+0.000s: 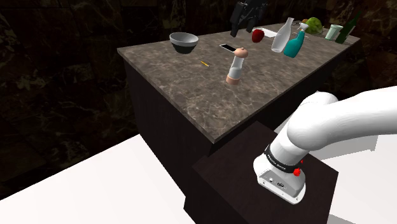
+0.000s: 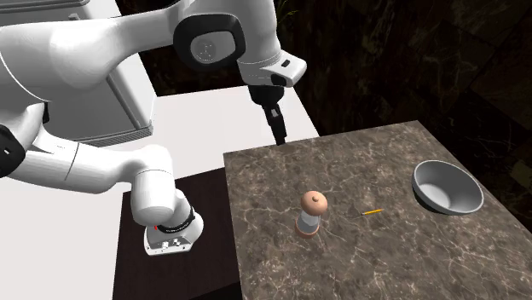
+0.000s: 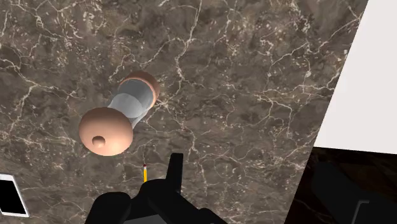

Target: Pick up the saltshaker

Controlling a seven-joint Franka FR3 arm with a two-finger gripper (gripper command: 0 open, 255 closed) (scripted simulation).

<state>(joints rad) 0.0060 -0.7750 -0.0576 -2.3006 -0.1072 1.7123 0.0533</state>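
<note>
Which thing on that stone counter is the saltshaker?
Find the dark marbled countertop. Near its middle, beside a small yellow pencil and apart from the grey bowl, stands the saltshaker. It alone has a tan rounded knob, a clear waist and a tan base.

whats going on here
A white robot arm holds its black gripper above a dark brown marbled countertop. It is after the saltshaker with a tan rounded cap, clear middle and tan base. The saltshaker stands upright on the counter, untouched, with the gripper well apart from it. A grey bowl sits nearby.
</note>
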